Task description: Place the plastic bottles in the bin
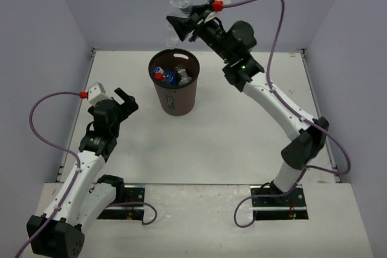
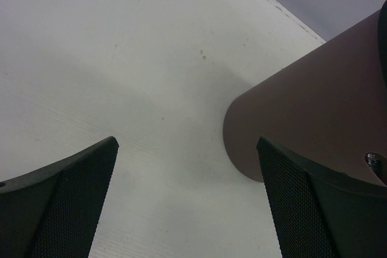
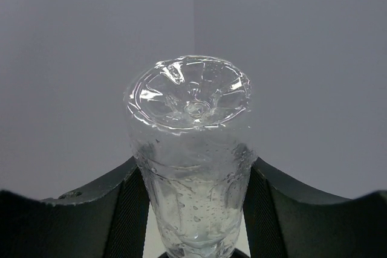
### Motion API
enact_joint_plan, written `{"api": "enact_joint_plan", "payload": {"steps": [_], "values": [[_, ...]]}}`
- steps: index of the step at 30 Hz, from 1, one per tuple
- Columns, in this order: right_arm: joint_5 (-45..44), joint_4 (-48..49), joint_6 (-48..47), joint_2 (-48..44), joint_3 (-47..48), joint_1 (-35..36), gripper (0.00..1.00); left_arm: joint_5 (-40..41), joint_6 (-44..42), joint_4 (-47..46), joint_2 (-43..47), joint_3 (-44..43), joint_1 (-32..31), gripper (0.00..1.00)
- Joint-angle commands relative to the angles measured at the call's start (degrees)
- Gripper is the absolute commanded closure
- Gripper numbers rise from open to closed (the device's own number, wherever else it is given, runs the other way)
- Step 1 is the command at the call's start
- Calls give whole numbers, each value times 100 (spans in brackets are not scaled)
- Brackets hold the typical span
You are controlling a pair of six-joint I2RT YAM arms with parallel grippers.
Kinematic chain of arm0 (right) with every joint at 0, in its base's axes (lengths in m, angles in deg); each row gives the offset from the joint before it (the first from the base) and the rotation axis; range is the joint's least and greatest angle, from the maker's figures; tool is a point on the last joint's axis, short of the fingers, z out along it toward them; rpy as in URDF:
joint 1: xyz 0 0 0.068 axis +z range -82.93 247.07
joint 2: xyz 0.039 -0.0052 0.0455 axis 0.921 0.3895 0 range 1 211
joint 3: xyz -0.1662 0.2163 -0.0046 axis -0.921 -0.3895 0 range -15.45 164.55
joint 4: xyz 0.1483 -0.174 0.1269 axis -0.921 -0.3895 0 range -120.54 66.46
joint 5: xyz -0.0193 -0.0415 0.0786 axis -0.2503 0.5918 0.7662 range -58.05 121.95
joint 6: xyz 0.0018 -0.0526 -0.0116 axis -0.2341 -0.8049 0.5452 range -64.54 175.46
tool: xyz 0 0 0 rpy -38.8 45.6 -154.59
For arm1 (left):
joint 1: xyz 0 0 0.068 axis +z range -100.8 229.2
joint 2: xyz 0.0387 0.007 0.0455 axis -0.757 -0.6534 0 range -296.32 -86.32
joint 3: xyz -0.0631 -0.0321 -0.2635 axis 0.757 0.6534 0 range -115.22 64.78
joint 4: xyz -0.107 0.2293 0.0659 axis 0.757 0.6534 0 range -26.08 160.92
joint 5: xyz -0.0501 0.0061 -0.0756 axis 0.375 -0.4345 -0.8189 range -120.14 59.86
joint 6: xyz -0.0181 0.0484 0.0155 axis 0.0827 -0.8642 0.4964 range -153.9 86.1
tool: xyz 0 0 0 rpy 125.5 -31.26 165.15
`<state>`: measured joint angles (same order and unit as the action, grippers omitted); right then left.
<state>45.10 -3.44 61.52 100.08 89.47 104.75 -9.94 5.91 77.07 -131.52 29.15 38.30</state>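
The dark maroon bin (image 1: 176,96) stands at the table's far middle. Inside it lie several bottles, one with a red cap and blue label (image 1: 164,77) and a clear one (image 1: 181,74). My right gripper (image 1: 184,23) is shut on the plain clear bottle (image 1: 178,5) and holds it high, bottom end up, above and just behind the bin's rim. In the right wrist view that bottle (image 3: 192,161) sits between both pads (image 3: 134,209), its base pointing up. My left gripper (image 1: 125,101) is open and empty, low over the table left of the bin (image 2: 314,119).
Grey walls close in the white table (image 1: 242,143) on the left, back and right. The right arm reaches across the table's right half to the back.
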Motion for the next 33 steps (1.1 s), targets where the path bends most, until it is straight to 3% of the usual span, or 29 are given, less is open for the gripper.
{"api": "enact_joint_plan", "payload": {"steps": [1,9,16,21,32,33], "values": [[-371,227,-100,855,893,126,93,90,-96,54,52,76,44,0],[-1087,272,-782,1257,280,180,92,39,-116,-49,67,145,44,0],[-1067,94,-665,1236,-361,182,78,94,-110,-40,2,140,44,0],[-892,732,-367,1323,-723,187,77,60,-114,-58,-37,152,44,0],[-560,741,-149,1290,-902,187,36,19,-114,-58,11,162,44,0],[-567,757,-140,1210,-942,179,26,19,-114,-42,3,161,44,0]]}}
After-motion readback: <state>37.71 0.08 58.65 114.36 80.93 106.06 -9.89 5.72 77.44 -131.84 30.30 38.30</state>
